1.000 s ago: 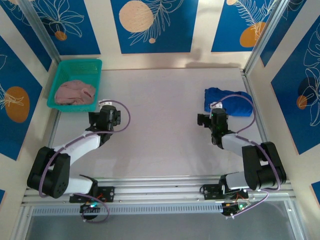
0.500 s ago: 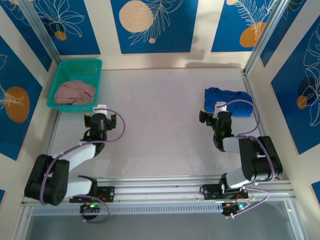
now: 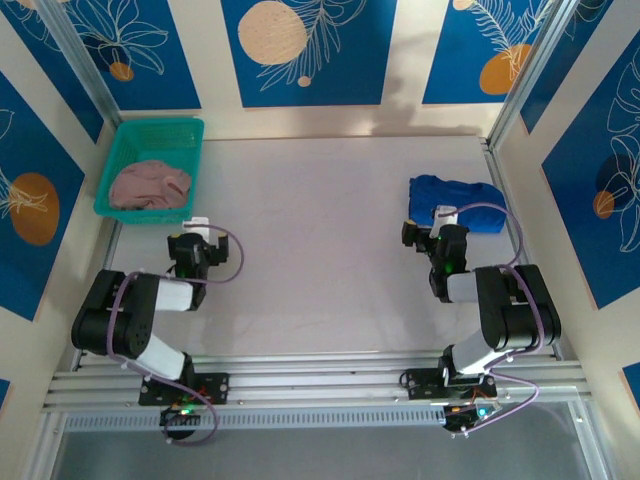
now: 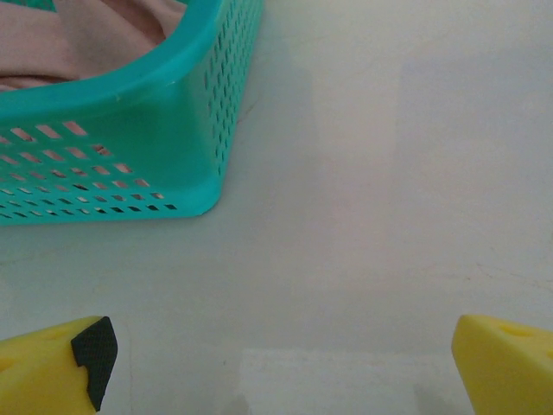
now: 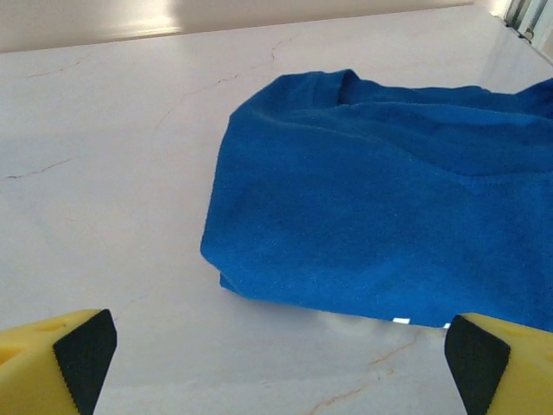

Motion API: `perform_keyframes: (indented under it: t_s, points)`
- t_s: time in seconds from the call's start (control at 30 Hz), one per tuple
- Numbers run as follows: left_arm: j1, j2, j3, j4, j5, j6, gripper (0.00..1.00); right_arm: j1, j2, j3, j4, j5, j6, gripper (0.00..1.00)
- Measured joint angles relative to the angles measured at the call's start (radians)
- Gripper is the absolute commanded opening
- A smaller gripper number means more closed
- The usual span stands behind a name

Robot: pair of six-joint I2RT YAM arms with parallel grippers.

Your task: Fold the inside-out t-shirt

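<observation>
The royal-blue cotton t-shirt point(image 5: 371, 225) lies in a compact bundle on the pale desk point(image 5: 112, 173) just ahead of the right gripper point(image 5: 276, 346), its jaws wide and empty, while the left gripper point(image 4: 276, 354), equally wide, sits near a teal perforated plastic basket point(image 4: 173, 112) holding a dusty-pink garment point(image 4: 78, 35).

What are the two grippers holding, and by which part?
Nothing: the left gripper and right gripper stand open, empty; the royal-blue cotton t-shirt lies before the right one.

Teal basket point(image 4: 130, 147) upper left, pink cloth point(image 4: 78, 35) inside. Pale table point(image 4: 371, 173) beside. Left gripper point(image 4: 276, 372) low, yellow fingers point(image 4: 43, 376) spread wide.
</observation>
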Motion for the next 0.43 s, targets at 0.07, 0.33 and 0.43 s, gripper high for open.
perform_keyframes:
  t_s: [0.07, 0.33, 0.43]
  points:
    - [0.001, 0.0, 0.001, 0.011, 0.015, 0.0, 1.0, 0.0, 0.0, 0.0, -0.004, 0.0, 0.003, 0.99]
    - [0.002, 0.0, 0.004, 0.016, 0.033, 0.0, 1.0, 0.0, 0.0, 0.001, -0.008, 0.0, 0.006, 0.99]
    - [0.002, 0.0, 0.004, 0.016, 0.037, 0.0, 1.0, 0.0, 0.0, 0.002, -0.01, 0.0, 0.006, 0.99]
